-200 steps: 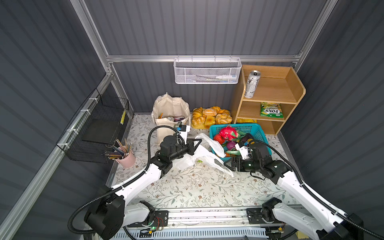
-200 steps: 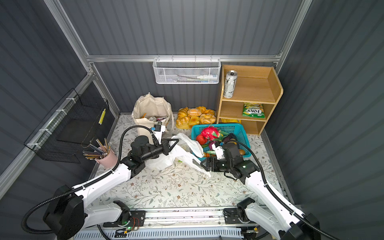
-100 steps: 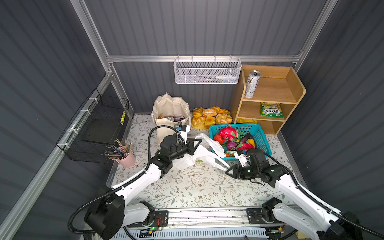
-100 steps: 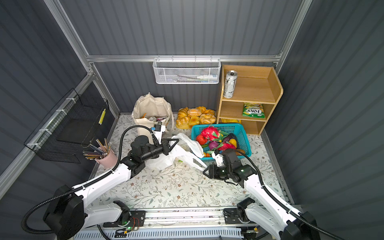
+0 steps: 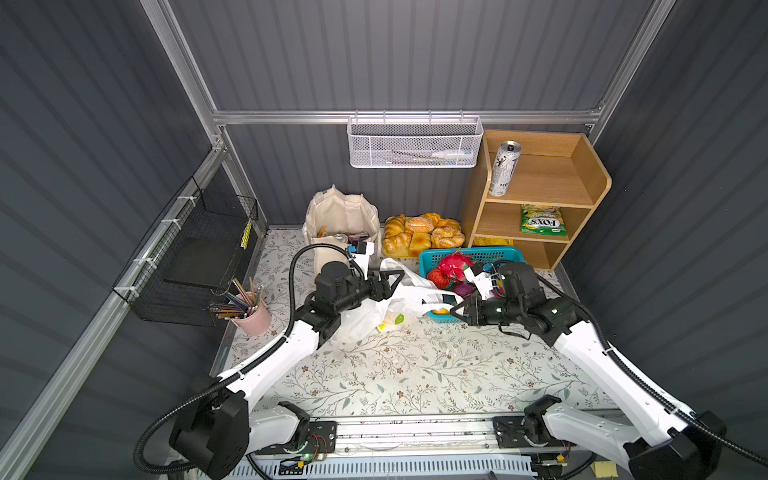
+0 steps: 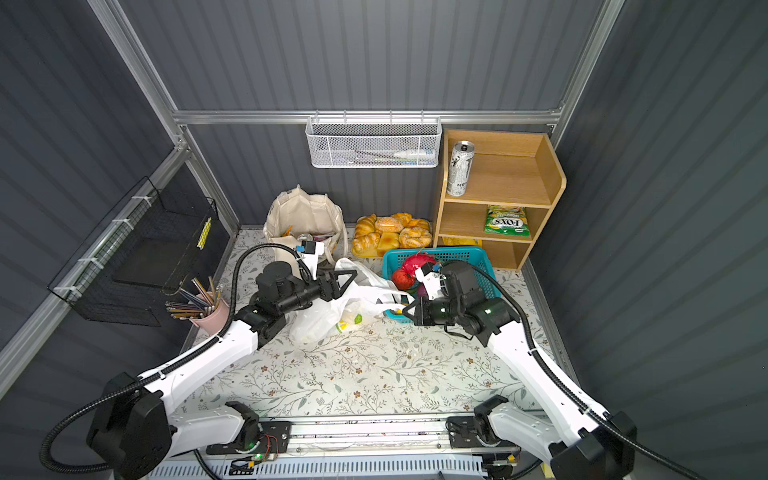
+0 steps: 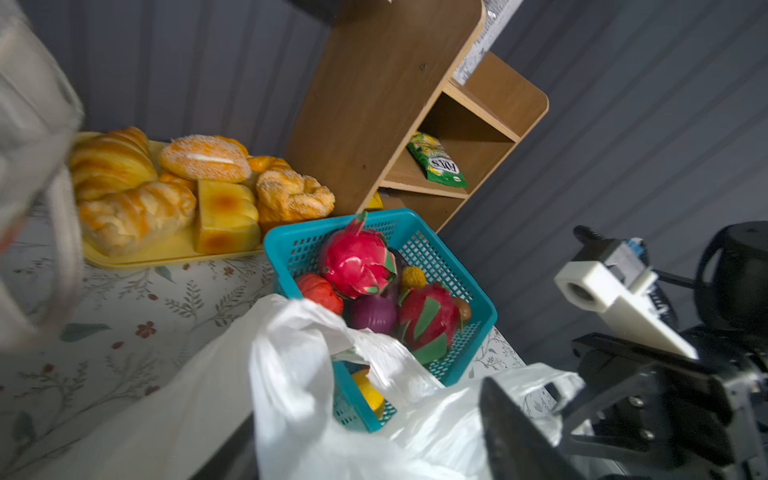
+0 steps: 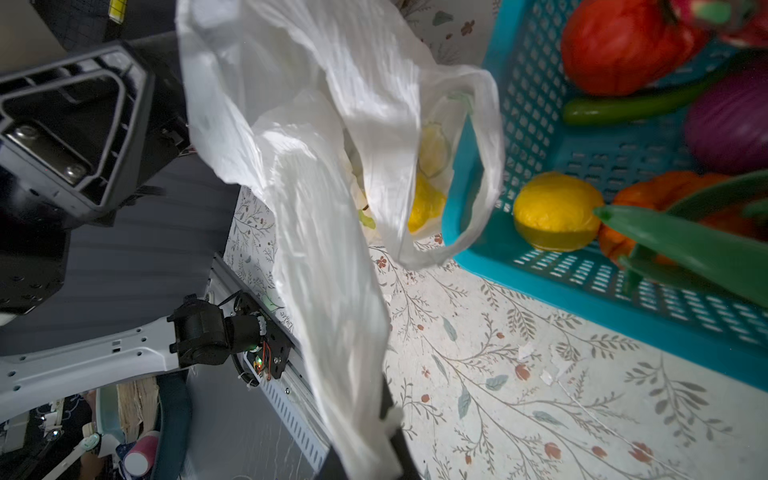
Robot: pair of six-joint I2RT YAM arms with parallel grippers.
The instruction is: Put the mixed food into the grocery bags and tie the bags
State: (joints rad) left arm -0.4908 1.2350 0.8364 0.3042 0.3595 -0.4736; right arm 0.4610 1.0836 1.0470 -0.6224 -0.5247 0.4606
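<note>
Right gripper (image 5: 456, 310) pinches a handle of the white plastic bag (image 5: 360, 319), slumped on the table (image 5: 415, 374) against the teal basket (image 5: 512, 252). Left gripper (image 5: 388, 284) stands spread at the bag's mouth. Farther back: canvas tote (image 5: 341, 211), 1 can (image 5: 503, 168) on the shelf (image 5: 582, 168).

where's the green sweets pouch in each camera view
In a top view: sweets pouch on the middle shelf of the wooden rack, upper right.
In a top view: same shelf, upper right.
Left wrist: on that shelf, behind the blue basket.
Right wrist: not in it.
Shared landmark: the blue basket.
</note>
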